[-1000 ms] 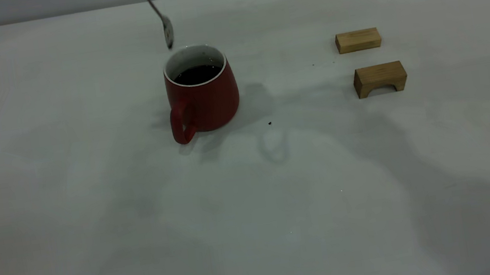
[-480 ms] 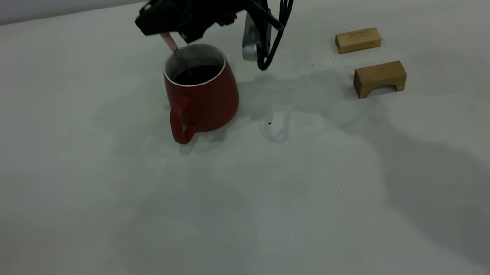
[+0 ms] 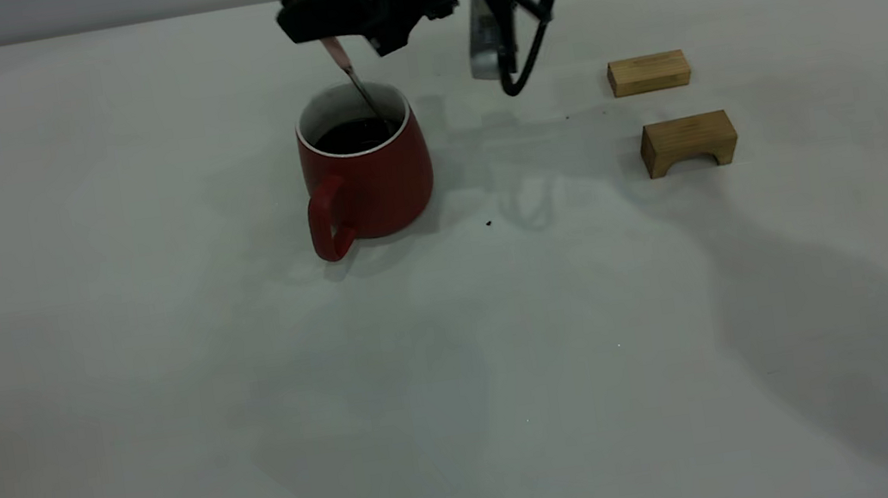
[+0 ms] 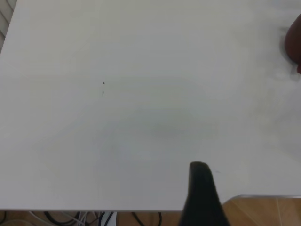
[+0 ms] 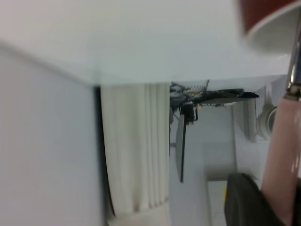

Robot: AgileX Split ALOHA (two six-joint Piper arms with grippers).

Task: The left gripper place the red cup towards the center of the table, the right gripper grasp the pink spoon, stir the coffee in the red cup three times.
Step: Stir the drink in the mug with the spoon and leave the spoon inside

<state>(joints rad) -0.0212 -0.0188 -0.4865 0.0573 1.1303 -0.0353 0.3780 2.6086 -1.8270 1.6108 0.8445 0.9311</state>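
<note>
Right pincer (image 3: pixel 323 36) clamps pink spoon (image 3: pixel 338 55), bowl dipped in red cup (image 3: pixel 368 173); left pincer state unclear

Dim, flat light is falling on the worktop (image 3: pixel 165 366) in the exterior view, leaving it a dull grey-green. Broad soft shadows are spreading across it below the right gripper (image 3: pixel 330 26) and well to the near side of it, darkest toward the corner nearest the camera. No glare is showing. The right wrist view is blurring badly: the red cup beyond the gripper is smearing out of focus. The left wrist view is looking pale and washed.
</note>
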